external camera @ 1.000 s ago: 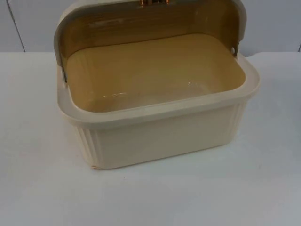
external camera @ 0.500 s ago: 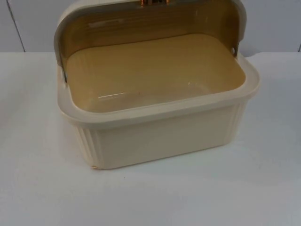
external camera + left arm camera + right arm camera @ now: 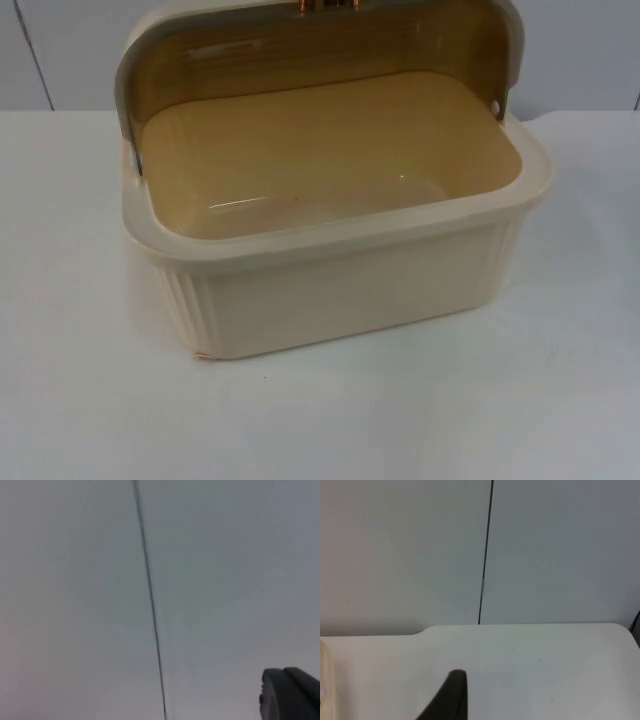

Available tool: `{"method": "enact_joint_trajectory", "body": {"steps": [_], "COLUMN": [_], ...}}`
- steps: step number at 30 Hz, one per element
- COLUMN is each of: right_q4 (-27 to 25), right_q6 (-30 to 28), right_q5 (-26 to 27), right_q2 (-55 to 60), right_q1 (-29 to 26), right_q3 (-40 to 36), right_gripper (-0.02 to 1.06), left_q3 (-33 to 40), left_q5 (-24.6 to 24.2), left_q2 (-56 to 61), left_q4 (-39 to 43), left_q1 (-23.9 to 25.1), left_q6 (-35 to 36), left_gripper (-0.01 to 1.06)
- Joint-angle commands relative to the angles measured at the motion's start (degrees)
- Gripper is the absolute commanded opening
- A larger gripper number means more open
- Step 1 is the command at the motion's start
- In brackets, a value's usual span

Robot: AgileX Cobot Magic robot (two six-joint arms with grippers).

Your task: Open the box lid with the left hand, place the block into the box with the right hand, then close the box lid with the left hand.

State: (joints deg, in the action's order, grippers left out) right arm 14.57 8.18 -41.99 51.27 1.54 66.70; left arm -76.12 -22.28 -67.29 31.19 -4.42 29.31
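The cream box (image 3: 340, 290) sits on the white table (image 3: 90, 400) with its lid (image 3: 320, 40) swung up and back, its tan inside bare. The left gripper's fingertip (image 3: 290, 695) faces the grey wall (image 3: 75, 580); the right gripper's fingertip (image 3: 451, 697) hangs over the table beside the box's edge. Whether either gripper's fingers are apart or together, I cannot tell.

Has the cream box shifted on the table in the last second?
No. The box sits at the same spot against the partition wall, lid open as before.
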Motion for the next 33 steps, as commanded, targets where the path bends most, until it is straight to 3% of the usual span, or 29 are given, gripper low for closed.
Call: {"method": "enact_joint_trajectory", "body": {"steps": [1,3,6,21,24,26,27,30,33], "right_q4": [-0.30,-0.41,-0.39,-0.39,-0.53,-0.93,-0.93,-1.20,-1.20], "right_q6": [0.32,0.40,0.55,0.87,0.87,0.87,0.87,0.87,0.87], "right_q5": [1.28,1.49,1.49,0.72,0.75,0.75,0.75,0.42,0.32], "right_q2": [-0.18,-0.18,-0.18,-0.18,-0.18,-0.18,-0.18,-0.18,-0.18], "right_q1": [-0.33,-0.33,-0.33,-0.33,-0.33,-0.33,-0.33,-0.33,-0.33], "right_q3": [0.30,0.30,0.30,0.30,0.30,0.30,0.30,0.30,0.30], "right_gripper": [0.99,0.99,0.99,0.99,0.99,0.99,0.99,0.99,0.99], "left_q3": [-0.31,-0.31,-0.31,0.02,0.47,0.47,0.47,0.47,0.47], "left_q5": [-2.35,-6.14,-9.92,-13.15,-13.01,-12.60,-12.60,-12.62,-12.88], "left_q2": [-1.79,-4.38,-7.25,-10.89,-10.99,-10.99,-10.99,-10.99,-10.99], "left_q4": [-14.81,-23.49,-27.39,-29.30,-26.41,-25.76,-25.76,-25.83,-26.54], "left_q1": [2.71,3.86,3.86,3.19,0.31,-1.72,-1.72,-3.28,-3.28], "left_q6": [-10.58,-18.85,-25.55,-26.58,-26.58,-26.58,-26.58,-26.58,-26.44], "left_gripper": [0.00,0.00,0.00,0.02,0.24,0.52,0.52,1.01,1.05]}}
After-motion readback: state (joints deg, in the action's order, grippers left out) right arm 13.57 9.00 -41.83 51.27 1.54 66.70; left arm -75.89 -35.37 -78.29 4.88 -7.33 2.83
